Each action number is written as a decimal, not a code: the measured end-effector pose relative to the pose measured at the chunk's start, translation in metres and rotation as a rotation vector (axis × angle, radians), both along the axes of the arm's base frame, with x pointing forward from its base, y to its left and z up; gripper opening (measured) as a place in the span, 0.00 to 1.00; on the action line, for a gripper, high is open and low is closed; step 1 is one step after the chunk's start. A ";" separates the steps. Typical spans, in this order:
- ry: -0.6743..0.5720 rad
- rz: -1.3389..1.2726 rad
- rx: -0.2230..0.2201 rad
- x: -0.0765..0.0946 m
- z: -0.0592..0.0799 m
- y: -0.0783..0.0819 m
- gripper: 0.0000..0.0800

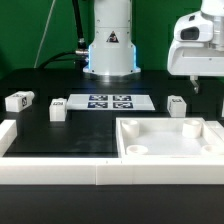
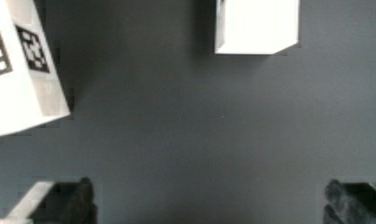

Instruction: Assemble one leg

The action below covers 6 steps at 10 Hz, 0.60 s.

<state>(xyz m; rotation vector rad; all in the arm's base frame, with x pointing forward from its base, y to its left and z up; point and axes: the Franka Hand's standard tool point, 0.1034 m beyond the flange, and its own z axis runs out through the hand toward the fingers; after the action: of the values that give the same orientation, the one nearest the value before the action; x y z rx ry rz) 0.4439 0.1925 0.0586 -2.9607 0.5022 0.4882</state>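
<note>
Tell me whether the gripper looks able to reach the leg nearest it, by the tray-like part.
Likely yes: the gripper hangs open a little to the side of that leg, with nothing between them. The tray-like part lies close by but seems apart.

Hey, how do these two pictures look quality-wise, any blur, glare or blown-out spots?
Exterior view: soft and low in detail, the white tray-like part bright but its sockets still clear, and a bluish glow at the arm's base. Wrist view: blurrier, with the tag on the leg smeared, the dark fingertips out of focus, and the table washed to grey.
</note>
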 end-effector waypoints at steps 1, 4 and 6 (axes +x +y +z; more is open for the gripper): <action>0.088 0.011 0.019 -0.004 0.001 0.003 0.81; 0.315 -0.001 0.068 -0.004 0.003 0.013 0.81; 0.498 -0.013 0.118 -0.005 0.001 0.011 0.81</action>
<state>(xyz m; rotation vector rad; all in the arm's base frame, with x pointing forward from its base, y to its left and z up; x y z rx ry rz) 0.4385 0.2033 0.0600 -2.7059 0.5092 1.2179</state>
